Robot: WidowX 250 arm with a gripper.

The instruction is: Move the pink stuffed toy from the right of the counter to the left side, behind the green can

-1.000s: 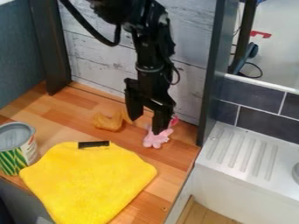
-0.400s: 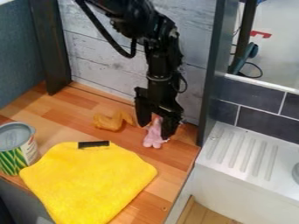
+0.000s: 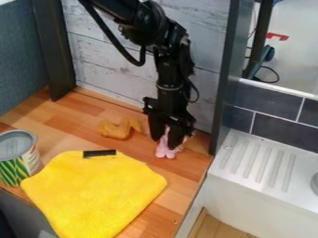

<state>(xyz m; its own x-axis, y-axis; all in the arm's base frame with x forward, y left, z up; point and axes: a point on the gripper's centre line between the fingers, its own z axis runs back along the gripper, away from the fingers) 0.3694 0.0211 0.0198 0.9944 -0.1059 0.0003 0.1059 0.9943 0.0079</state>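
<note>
Pink toy point(image 3: 165, 152) stood on the far right of the wooden counter point(image 3: 68, 116), between the fingers. Gripper point(image 3: 165, 143) was narrow, pinching it. Brown toy point(image 3: 115, 130) lay left of it. Yellow cloth point(image 3: 93, 190) lay nearer, black strip point(image 3: 99, 153) at its far edge; can point(image 3: 20, 158) at left. White sink point(image 3: 267, 162) at right.
</note>
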